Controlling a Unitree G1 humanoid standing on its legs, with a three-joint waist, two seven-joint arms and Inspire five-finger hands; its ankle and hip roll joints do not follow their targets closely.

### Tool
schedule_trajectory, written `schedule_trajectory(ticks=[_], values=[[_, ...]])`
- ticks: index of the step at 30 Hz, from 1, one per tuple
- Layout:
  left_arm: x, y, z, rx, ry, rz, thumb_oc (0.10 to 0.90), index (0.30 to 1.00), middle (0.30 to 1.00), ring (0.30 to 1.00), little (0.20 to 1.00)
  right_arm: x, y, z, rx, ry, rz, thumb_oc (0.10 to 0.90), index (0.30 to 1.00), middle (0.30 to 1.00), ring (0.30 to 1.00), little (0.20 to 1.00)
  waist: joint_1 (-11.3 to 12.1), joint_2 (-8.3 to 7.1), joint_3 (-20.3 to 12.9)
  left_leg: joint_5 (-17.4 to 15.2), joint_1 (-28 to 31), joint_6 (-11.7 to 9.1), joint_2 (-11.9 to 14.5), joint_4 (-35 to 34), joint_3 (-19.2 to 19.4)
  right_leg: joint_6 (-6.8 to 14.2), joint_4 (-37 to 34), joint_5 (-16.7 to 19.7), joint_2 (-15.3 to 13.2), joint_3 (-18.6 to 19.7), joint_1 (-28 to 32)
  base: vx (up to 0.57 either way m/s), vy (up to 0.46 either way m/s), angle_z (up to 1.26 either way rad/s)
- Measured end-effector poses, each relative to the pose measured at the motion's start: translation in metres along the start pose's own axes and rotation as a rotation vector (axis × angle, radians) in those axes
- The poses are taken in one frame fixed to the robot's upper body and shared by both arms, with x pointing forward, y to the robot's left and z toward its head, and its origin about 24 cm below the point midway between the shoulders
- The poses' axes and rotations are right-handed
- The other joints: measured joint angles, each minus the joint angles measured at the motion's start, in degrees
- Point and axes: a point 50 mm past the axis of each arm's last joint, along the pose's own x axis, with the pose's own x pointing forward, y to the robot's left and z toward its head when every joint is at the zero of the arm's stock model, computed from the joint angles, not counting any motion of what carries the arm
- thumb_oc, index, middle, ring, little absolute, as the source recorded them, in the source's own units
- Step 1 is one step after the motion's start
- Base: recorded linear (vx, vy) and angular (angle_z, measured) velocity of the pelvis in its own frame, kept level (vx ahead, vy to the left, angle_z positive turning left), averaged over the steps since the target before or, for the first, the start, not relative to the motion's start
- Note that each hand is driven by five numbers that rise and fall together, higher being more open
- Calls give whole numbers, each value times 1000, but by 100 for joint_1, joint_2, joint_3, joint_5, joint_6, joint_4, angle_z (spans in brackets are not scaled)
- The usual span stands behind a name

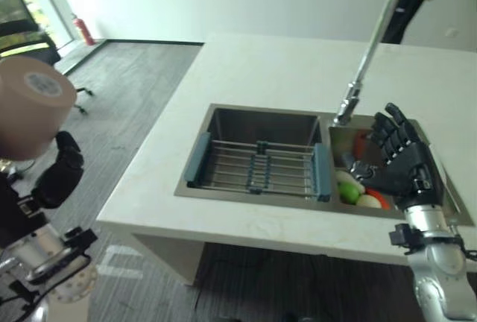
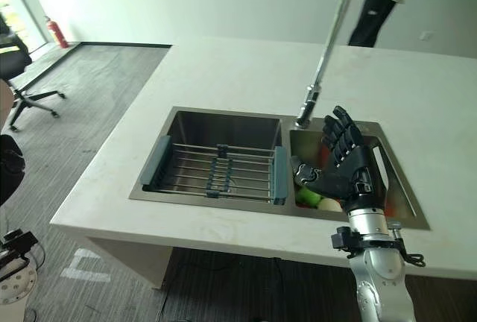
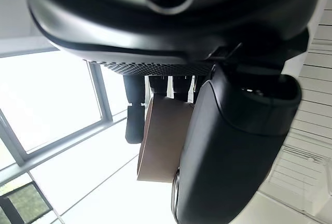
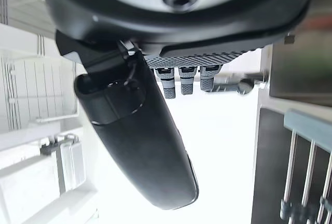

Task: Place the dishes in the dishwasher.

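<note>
Bright daylight from the windows (image 1: 30, 1) at far left, blown out white; soft glare across the pale countertop (image 1: 283, 68); dim inside the sink (image 1: 253, 132); cup (image 1: 30, 106) close and blurred; left hand (image 3: 228, 146) and right hand (image 4: 135, 136) dark, being black themselves.

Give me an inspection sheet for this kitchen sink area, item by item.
Surface: white countertop with a steel double sink; a tall faucet stands behind it.
Job's things: tan cup, bottom end facing the head camera, held up off to the left of the counter.
Clutter: wire drying rack across the left basin; green, red and pale items in the right basin, too hidden to name.
Hands: left hand has its fingers curled round the cup; right hand open above the right basin.
Cables: black ones at the robot's wrists, dark ones on the floor below the counter's front.
Surroundings: grey carpet floor, office chair, red fire extinguisher, a person behind the counter.
</note>
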Motion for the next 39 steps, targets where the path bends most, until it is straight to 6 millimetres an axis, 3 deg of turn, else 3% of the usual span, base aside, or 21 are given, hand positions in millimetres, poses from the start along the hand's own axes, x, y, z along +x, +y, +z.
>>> schedule_trajectory(ticks=[3,6,7,10,11,13,14,17,22,24,25,26,28,30,33,34,35,36,37,38,39], values=[[6,-1,4,-80,-1,38,400,300,300,300,300,1,-2,2,-15,-6,-22,800,900,900,900,900,49,29,2,33,-190,-34,128,-80,284,-23,15,4,-164,-395,20,-181,83,77],[14,-11,14,-155,-38,61,400,300,300,300,300,4,-5,6,-42,-32,-73,800,900,900,900,900,-80,-1,11,2,-185,-28,535,-148,1589,-18,34,-8,-664,-1084,77,-179,152,130],[15,-15,17,-185,-49,65,400,300,300,300,300,5,-7,8,-63,-40,-83,800,900,900,900,900,-101,-7,21,-21,-229,-115,656,1,1863,0,48,-2,-772,-1273,109,-189,184,137],[18,-28,31,-313,-95,65,400,300,300,300,300,9,-15,18,-109,-88,-97,800,900,900,900,900,-406,-79,63,116,68,-439,1449,359,3212,289,58,118,-1502,-2177,555,-107,260,157],[18,-30,33,-332,-99,67,400,300,300,300,300,10,-17,23,-122,-108,-96,800,900,900,900,900,-473,-78,62,162,115,-514,1590,418,3338,395,45,139,-1614,-2255,620,-92,330,118],[16,-30,36,-367,-122,71,400,300,300,300,300,13,-23,39,-146,-208,-103,800,900,900,900,900,-529,130,55,475,246,-591,1638,109,3106,869,185,313,-1947,-2117,657,-39,325,87],[17,-29,34,-362,-125,67,400,300,300,300,300,11,-20,36,-112,-215,-117,800,900,900,900,900,-544,-9,118,430,225,-453,1375,248,3003,847,143,383,-2142,-1841,654,-18,266,77],[18,-25,24,-345,-79,80,400,300,300,300,300,8,-12,27,-81,-187,-83,800,900,900,900,900,-525,-269,167,184,-89,-120,989,412,2795,825,-93,291,-1921,-1286,616,-12,273,57],[18,-21,11,-311,-16,73,400,300,300,300,300,3,-4,20,-10,-194,-114,800,900,900,900,900,-275,-342,182,-112,-330,295,563,581,2296,817,111,1139,-2324,-1325,708,19,213,58],[22,-16,10,-299,-17,95,400,300,300,300,300,4,2,19,-2,-192,-94,800,900,900,900,900,-164,-321,200,-153,-279,460,397,482,2142,1057,398,670,-2279,-1323,572,-37,282,61],[26,-15,11,-321,-17,106,400,300,300,300,300,4,5,19,-5,-197,-97,800,900,900,900,900,-10,-441,182,-140,-282,499,239,484,2096,910,345,863,-2197,-1487,563,40,321,47],[27,-15,12,-329,-21,107,400,300,300,300,300,5,6,19,-5,-208,-108,800,900,900,900,900,41,-456,184,-194,-352,529,112,497,2073,934,345,904,-2365,-1765,662,115,294,61],[30,-15,18,-346,-47,100,400,300,300,300,300,7,8,19,11,-215,-134,800,900,900,900,900,134,-413,200,-344,-510,630,-84,476,1866,881,355,1135,-2477,-1788,678,22,269,75],[30,-18,22,-385,-46,72,400,300,300,300,300,8,9,18,16,-207,-142,800,900,900,900,900,188,-338,240,-132,-484,879,-241,399,1638,796,521,1320,-2589,-1732,649,30,205,68],[32,-21,22,-431,-19,78,400,300,300,300,300,10,21,15,12,-191,-100,800,900,900,900,900,167,-197,317,-48,-388,919,-281,215,1249,825,765,787,-2079,-1518,618,89,86,66],[33,-26,25,-456,-18,81,400,300,300,300,300,10,22,15,5,-189,-97,800,900,900,900,900,99,-106,377,29,-340,1034,-340,100,901,790,845,437,-1514,-1115,546,104,-27,149],[32,-37,31,-505,-11,75,400,300,300,300,300,9,21,14,2,-181,-112,800,900,900,900,900,-112,60,454,224,-311,926,-414,-81,379,688,907,13,-754,-539,465,51,-44,189],[33,-46,34,-537,-8,52,400,300,300,300,300,9,20,13,1,-174,-125,800,900,900,900,900,-231,73,470,397,-222,610,-491,-387,47,418,922,-347,-58,126,245,52,-53,219],[33,-53,36,-546,-9,29,400,300,300,300,300,11,20,15,-5,-180,-122,800,900,900,900,900,-359,-77,486,150,-168,-379,-525,-526,96,48,740,-465,443,565,-45,37,-53,195],[38,-52,35,-530,-28,22,400,300,300,300,300,15,20,18,-11,-200,-106,800,900,900,900,900,-482,-432,499,-40,-501,588,-506,446,247,26,775,-497,136,806,-346,120,-89,159],[38,-50,35,-526,-27,34,400,300,300,300,300,18,17,24,-39,-228,-90,800,900,900,900,900,-519,-463,524,-376,-438,565,-376,611,285,277,1063,-664,-143,996,-584,79,-118,117]])
